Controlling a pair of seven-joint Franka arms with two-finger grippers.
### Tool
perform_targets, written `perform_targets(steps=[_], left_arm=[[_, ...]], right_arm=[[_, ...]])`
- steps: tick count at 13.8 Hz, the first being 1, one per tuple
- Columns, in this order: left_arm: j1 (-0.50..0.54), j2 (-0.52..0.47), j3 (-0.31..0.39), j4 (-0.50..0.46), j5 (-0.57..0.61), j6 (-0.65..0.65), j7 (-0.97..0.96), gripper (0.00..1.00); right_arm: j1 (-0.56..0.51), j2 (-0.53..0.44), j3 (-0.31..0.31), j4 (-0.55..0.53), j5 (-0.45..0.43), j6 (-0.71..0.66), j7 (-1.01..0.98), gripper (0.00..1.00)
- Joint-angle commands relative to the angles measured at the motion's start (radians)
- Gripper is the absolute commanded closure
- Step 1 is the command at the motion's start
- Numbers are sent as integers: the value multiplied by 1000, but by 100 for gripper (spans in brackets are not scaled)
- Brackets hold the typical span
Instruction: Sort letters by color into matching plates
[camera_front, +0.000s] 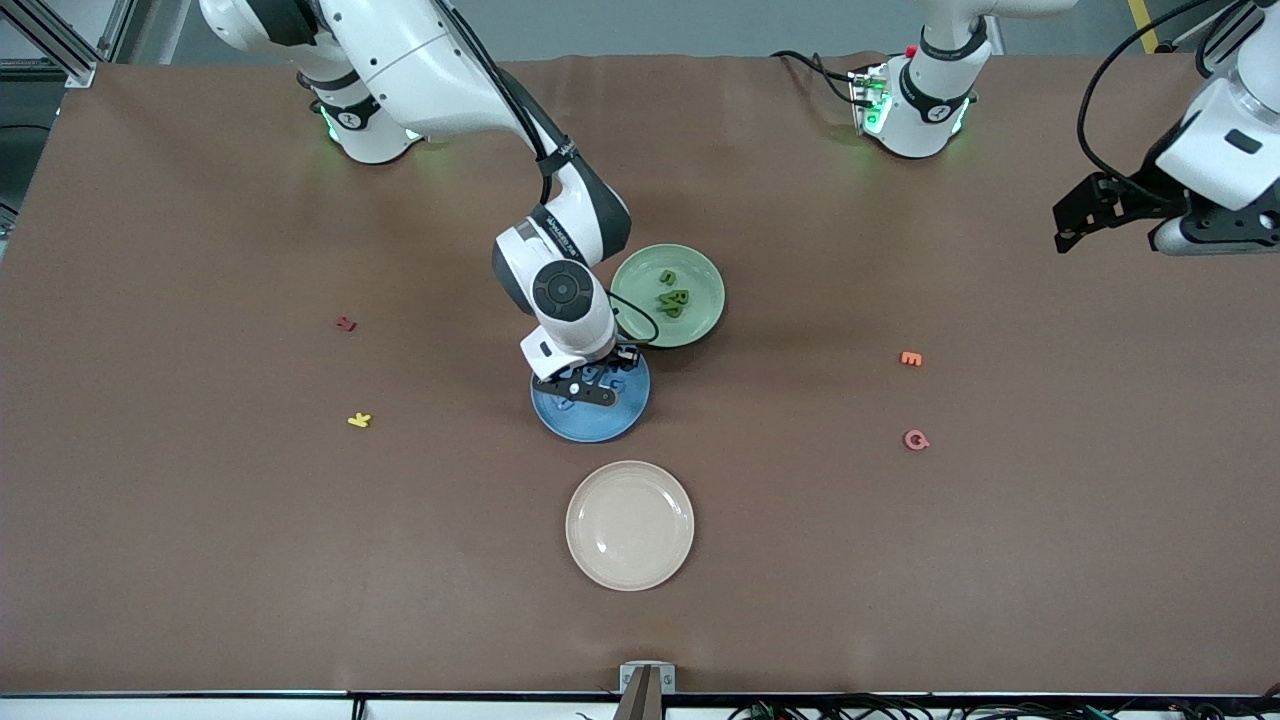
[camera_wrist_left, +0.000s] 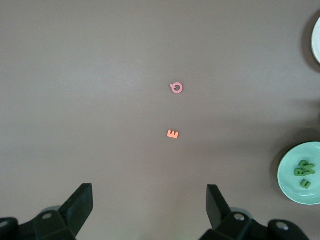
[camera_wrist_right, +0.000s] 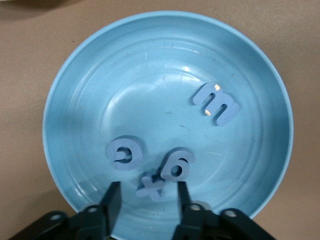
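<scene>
Right jaws (camera_wrist_right: 148, 199) straddle blue "x" (camera_wrist_right: 151, 187) in blue plate (camera_wrist_right: 85, 100).

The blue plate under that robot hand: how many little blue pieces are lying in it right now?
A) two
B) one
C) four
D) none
C: the right wrist view shows four blue pieces in the blue plate: an m, an e, a 6 and an x, with the right gripper open just above the x.
</scene>
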Motion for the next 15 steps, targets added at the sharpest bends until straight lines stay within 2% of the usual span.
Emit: perform_targets(steps=[1,5,8,11,13,15], left_arm=[[3,-23,-21,-18,-12,-6,-28,0],[8,-16,-16,-12,-12,-6,-17,0],[11,-9,-13,-6,-11,-6,-6,0],[16,-5,-9,5,-9,-6,-10,0],[17,18,-7,32,-3,-20,-13,0],[20,46,-7,83,3,-64,-14,0]], right_arm=[[3,-35,-5,7,16,-60,11,0],[-38,-182,-12,6,11,-295,-3,0],[-113,-346,-13,-11,4,-464,-17,0],[-254,-508,-15,-22,-1,-655,-188,0],[-332,-582,-13,-22,-68,-737,-271,0],[-435,-638,-15,-20,-102,-781,-458,0]])
